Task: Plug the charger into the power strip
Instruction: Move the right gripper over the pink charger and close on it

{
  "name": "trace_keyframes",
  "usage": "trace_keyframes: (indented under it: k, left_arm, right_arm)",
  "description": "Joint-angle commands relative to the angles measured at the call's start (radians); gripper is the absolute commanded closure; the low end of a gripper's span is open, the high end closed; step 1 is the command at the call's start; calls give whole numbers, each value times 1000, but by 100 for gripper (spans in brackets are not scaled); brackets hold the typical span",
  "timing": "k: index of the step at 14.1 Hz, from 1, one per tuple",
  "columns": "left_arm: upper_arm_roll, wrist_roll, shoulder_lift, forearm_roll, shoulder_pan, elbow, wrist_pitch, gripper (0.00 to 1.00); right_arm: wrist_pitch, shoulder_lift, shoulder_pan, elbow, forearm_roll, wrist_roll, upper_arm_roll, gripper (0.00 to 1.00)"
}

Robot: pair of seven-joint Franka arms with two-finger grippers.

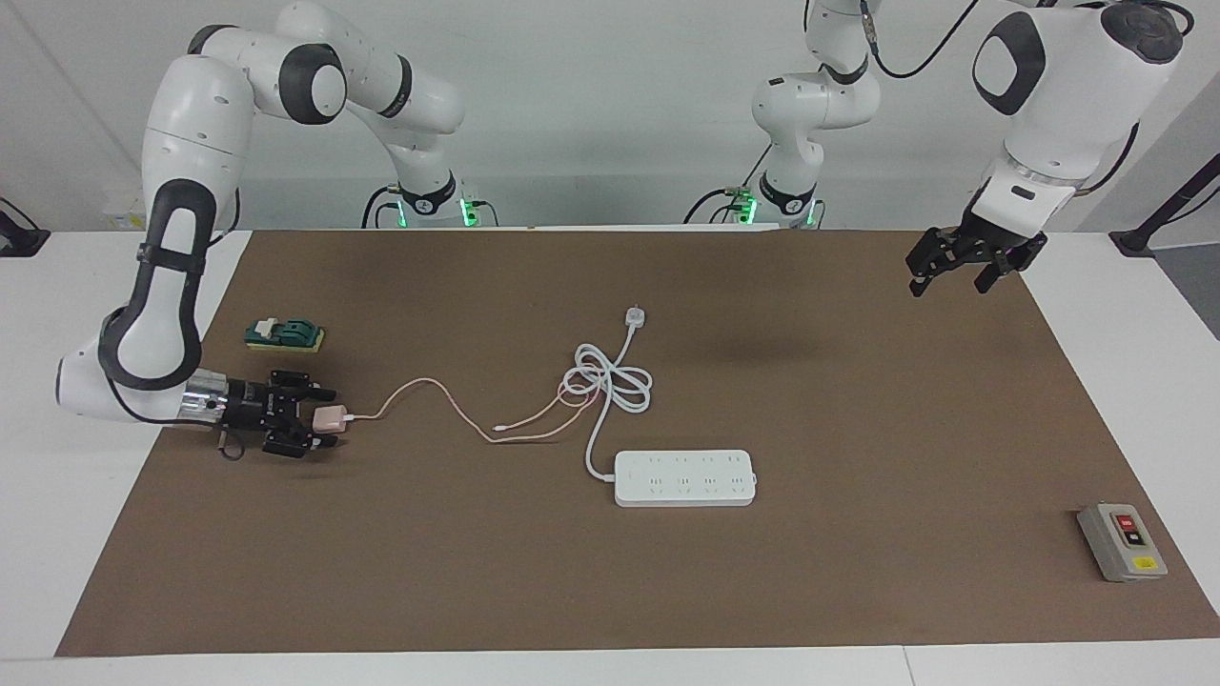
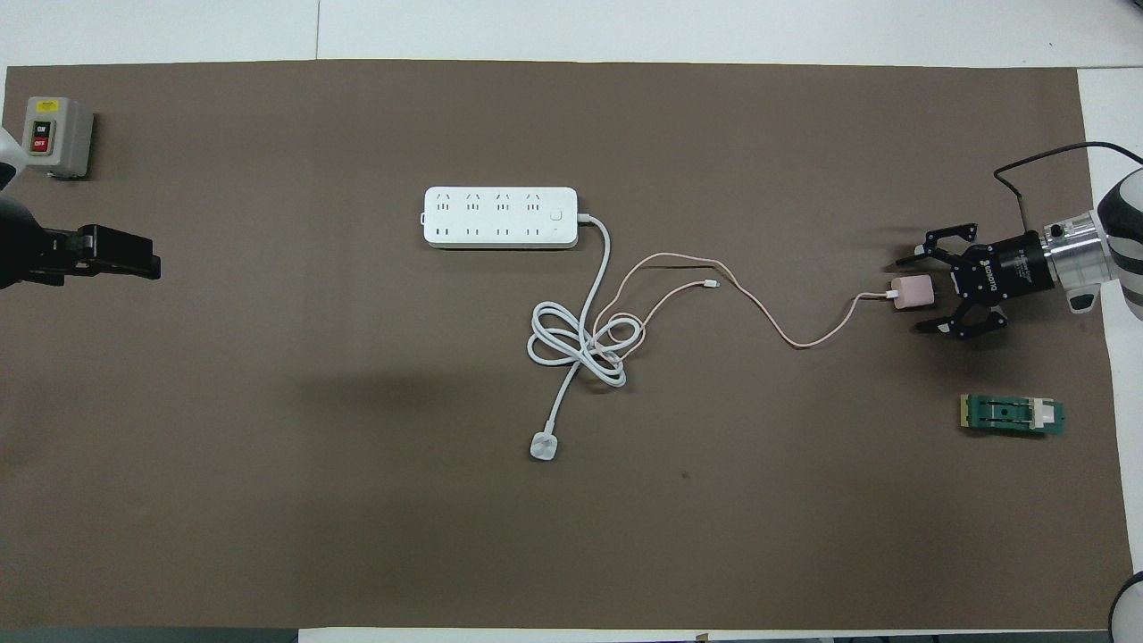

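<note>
The pale-pink charger (image 1: 329, 416) (image 2: 913, 292) lies on the brown mat at the right arm's end of the table. Its thin pink cable (image 1: 429, 386) trails toward the mat's middle. My right gripper (image 1: 326, 418) (image 2: 911, 295) lies low and slanting down at the mat, open, with one finger on each side of the charger. Whether the fingers touch it does not show. The white power strip (image 1: 684, 477) (image 2: 500, 217) lies flat mid-table, sockets up, farther from the robots than the cable's loops. My left gripper (image 1: 948, 282) (image 2: 134, 259) hangs open and empty in the air over the left arm's end of the mat.
The strip's thick white cord coils in loops (image 1: 610, 386) and ends in a white plug (image 1: 636, 316) nearer the robots. A green and yellow block (image 1: 284, 334) sits beside the right gripper, nearer the robots. A grey switch box (image 1: 1122, 542) stands at the mat's corner, left arm's end.
</note>
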Motion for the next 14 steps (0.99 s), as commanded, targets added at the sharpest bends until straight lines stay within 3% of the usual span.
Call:
trace_keyframes:
  k: [1, 3, 7, 8, 9, 14]
  left_arm:
    - [1, -15, -20, 15, -4, -27, 11, 0]
    - [1, -15, -20, 15, -4, -27, 11, 0]
    - [1, -15, -20, 15, -4, -27, 8, 0]
    - [1, -17, -20, 15, -4, -27, 8, 0]
    - [1, -15, -20, 15, -4, -26, 8, 0]
    - [1, -17, -20, 15, -4, -26, 8, 0]
  right_arm:
    - [37, 40, -26, 32, -18, -67, 9, 0]
    - [62, 38, -26, 21, -14, -71, 7, 1]
    - [80, 49, -26, 20, -16, -98, 7, 53]
    - [90, 51, -27, 17, -16, -101, 7, 73]
    - [94, 51, -26, 12, -16, -103, 7, 100]
    - [88, 26, 0, 28, -21, -43, 10, 100]
